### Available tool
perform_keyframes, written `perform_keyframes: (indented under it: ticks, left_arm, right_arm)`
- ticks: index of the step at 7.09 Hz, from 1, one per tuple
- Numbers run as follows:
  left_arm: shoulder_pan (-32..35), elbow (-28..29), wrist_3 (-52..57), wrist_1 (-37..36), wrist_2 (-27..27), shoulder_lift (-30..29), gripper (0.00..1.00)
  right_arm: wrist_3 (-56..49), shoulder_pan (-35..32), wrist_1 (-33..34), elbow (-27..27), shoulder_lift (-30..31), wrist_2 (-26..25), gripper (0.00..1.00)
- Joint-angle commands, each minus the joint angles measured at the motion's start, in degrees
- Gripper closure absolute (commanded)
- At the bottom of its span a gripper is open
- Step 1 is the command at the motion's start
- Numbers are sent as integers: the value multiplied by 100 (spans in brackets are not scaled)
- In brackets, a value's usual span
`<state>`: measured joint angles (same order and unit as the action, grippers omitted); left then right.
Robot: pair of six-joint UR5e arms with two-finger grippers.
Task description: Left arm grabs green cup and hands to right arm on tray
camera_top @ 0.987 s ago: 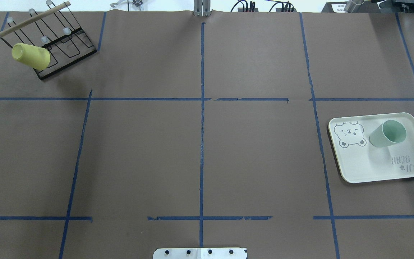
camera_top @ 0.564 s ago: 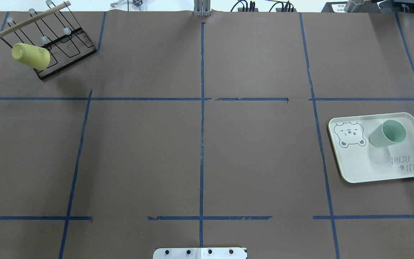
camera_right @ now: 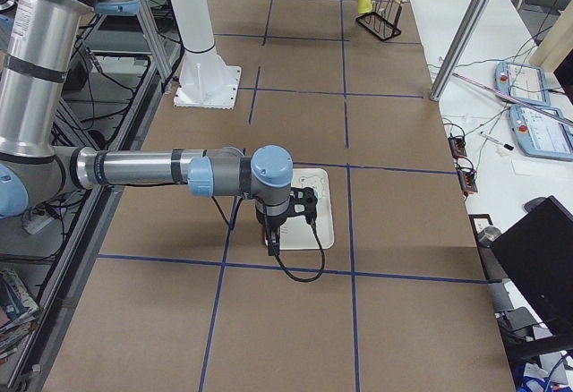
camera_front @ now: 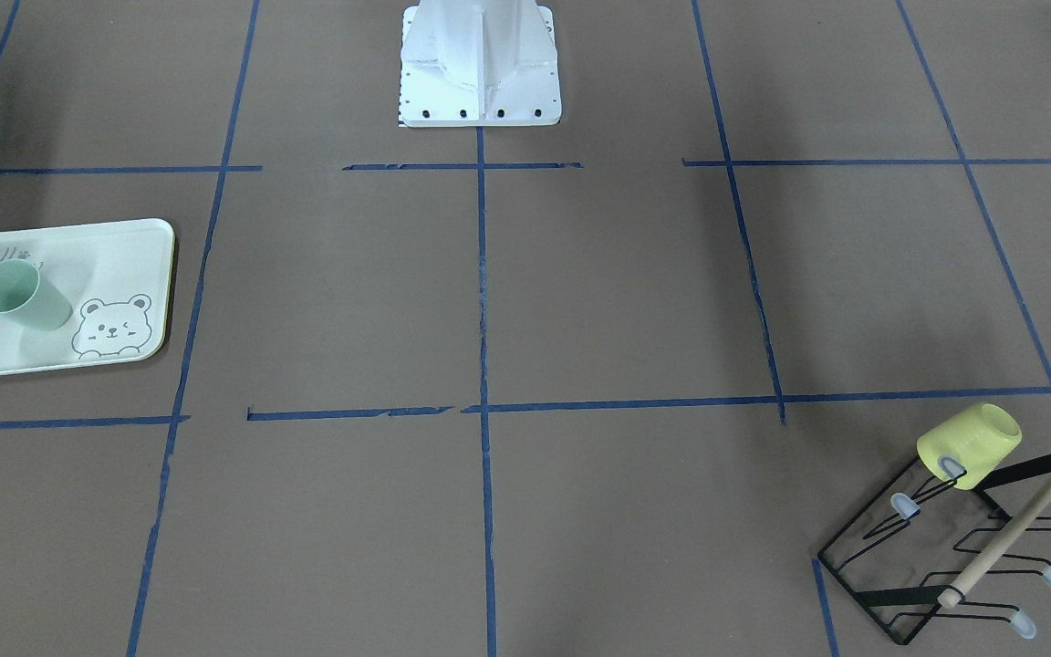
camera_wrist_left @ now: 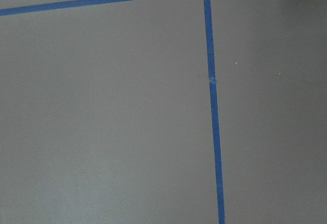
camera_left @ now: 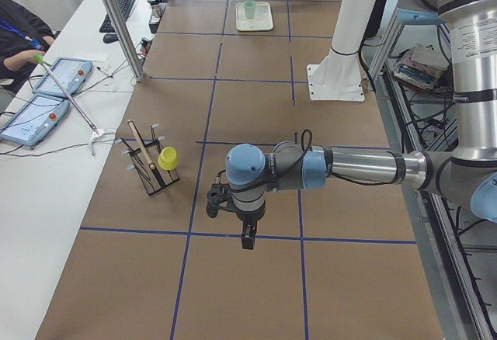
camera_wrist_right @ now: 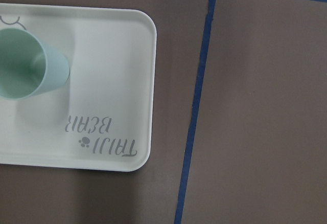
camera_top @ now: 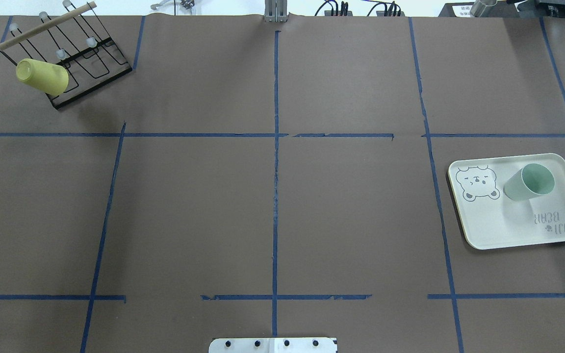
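A small, plain cup (camera_top: 529,182) of pale mint green, handleless and slightly tapered, is seen standing upright and empty on the cream-green tray (camera_top: 508,230) at the robot's right. It is placed between the bear drawing and the lettering. A yellow-green cup (camera_top: 42,76) is hung tilted on a prong of the black wire rack (camera_top: 93,88) at the far left corner. The brown surface (camera_top: 189,206) is divided by blue tape lines. The left arm (camera_left: 349,168) and right arm (camera_right: 143,168) are held above it, the right one near the tray. Whether their jaws are spread or pressed together cannot be told. Two pendants (camera_left: 39,111) are laid on a white surface alongside.
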<state>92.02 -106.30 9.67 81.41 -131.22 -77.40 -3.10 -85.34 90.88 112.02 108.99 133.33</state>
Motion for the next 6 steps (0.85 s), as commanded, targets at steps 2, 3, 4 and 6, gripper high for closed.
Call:
perform_keyframes:
  ticks: [2,3,4,6]
  left_arm:
    - [0,-31,0,7,-9,5,0]
    - [0,-31,0,7,-9,-3,0]
    - [0,-58,8,7,-9,-3,0]
    - [0,-93,8,7,-9,-3,0]
  right_arm:
    - [2,0,0,13,-9,0,0]
    - [-6,0,0,13,-9,0,0]
    - [2,0,0,13,-9,0,0]
    - [2,0,0,13,-9,0,0]
